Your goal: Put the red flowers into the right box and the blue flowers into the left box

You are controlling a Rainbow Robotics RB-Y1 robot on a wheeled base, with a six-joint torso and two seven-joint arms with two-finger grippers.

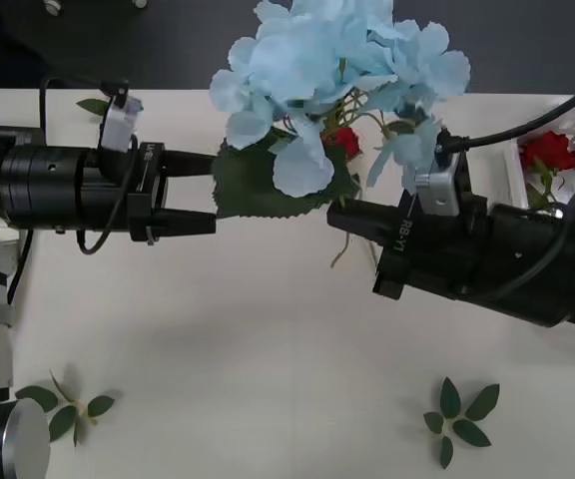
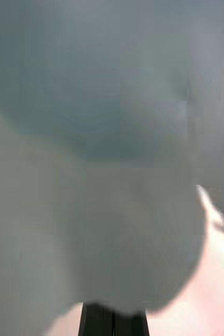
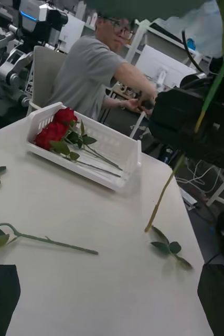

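right gripper (image 1: 339, 217) clamped on blue flowers (image 1: 337, 75) stem, held up over table (image 1: 268, 339), left gripper (image 1: 203, 192) spread wide right beside em

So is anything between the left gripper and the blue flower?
Nothing visible. The open left gripper is right at a leaf of the blue flower, held up by the right gripper.

A pale tabletop (image 1: 248, 349) carries a white box (image 3: 109, 152) of red flowers (image 3: 54, 128) at the right edge. Loose leaf sprigs lie near the front left (image 1: 63, 407) and front right (image 1: 460, 419). One red flower lies flat.
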